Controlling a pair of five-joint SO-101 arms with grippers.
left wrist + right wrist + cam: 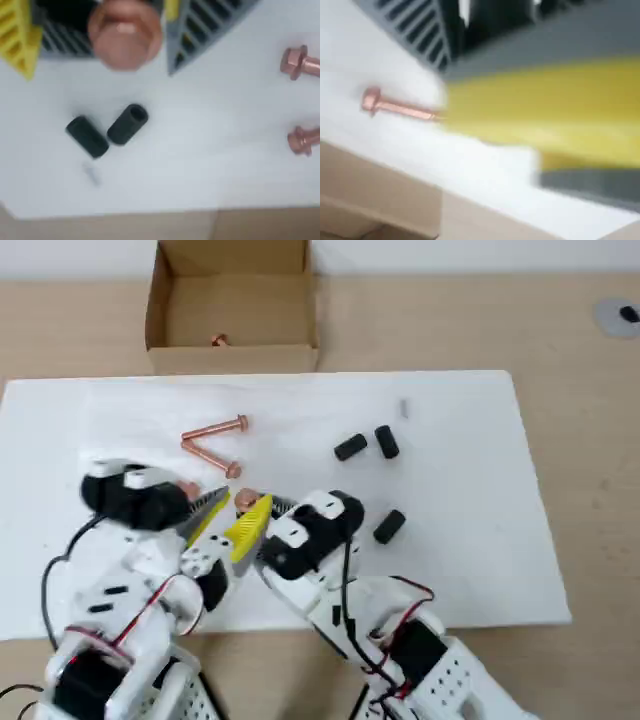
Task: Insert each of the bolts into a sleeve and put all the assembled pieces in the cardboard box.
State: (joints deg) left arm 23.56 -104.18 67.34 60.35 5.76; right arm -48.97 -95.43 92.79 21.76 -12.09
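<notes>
White sheet [470,570] on the wooden table [580,440] bears the left gripper [215,512] and right gripper [255,525] tip to tip around a raised bolt [246,502], its head turned toward the left one; which clamps it I cannot tell, while the nearest loose sleeve [390,527] lies on the right arm's side.

Five bolts [215,428]; three sleeves [350,447]; one cardboard box [158,305].
</notes>
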